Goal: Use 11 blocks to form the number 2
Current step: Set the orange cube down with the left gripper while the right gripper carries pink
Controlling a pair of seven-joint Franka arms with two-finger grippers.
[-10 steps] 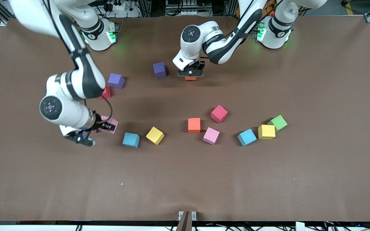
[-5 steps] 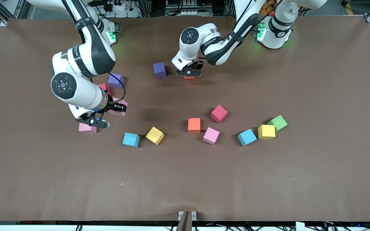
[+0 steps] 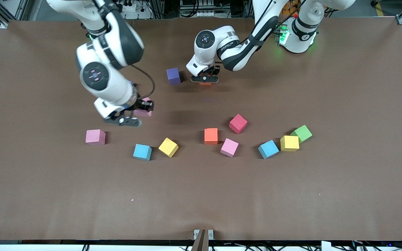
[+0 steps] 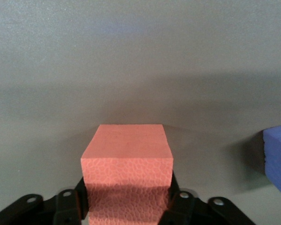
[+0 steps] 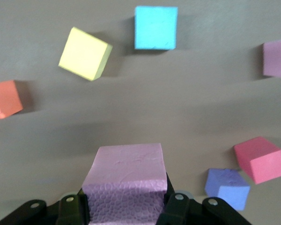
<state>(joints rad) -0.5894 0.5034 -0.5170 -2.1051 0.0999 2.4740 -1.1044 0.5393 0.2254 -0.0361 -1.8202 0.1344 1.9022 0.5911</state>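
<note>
Pink foam cube (image 5: 126,180) clamped in our right gripper (image 3: 135,112), aloft mid-table | orange foam cube (image 4: 127,168) between left gripper (image 3: 205,77) jaws near robots' edge, grip unclear | we lower squarely beside purple foam cube (image 3: 173,76).

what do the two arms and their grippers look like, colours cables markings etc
Both arms are glossy white with black joint bands and a round dark cap with small dots on the wrist. Green lights glow at the bases. A thin black cable loops beside the right gripper, and black cabling runs along the left arm. The left gripper and the right one both have black fingers with screw holes.
</note>
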